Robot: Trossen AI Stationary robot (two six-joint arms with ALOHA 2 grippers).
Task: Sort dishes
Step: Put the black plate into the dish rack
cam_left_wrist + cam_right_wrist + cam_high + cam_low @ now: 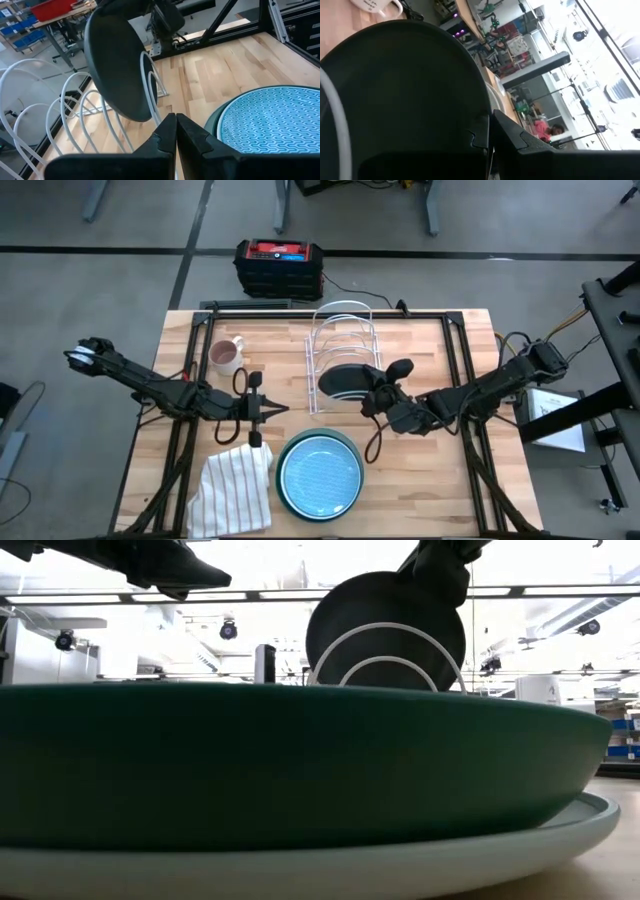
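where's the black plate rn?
High view: the black plate stands on edge in the white wire rack at table centre, gripped by the right gripper, just behind the stacked plates.

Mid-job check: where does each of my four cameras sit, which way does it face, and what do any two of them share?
High view: overhead, straight down; both arms, the left gripper by the striped cloth, the right gripper at the white rack.
Low view: table height, level, in front of the stacked plates.
Left wrist view: past its shut fingers toward the rack.
Right wrist view: along its fingers clamping the black plate.
Shared: the black plate shows in all four.
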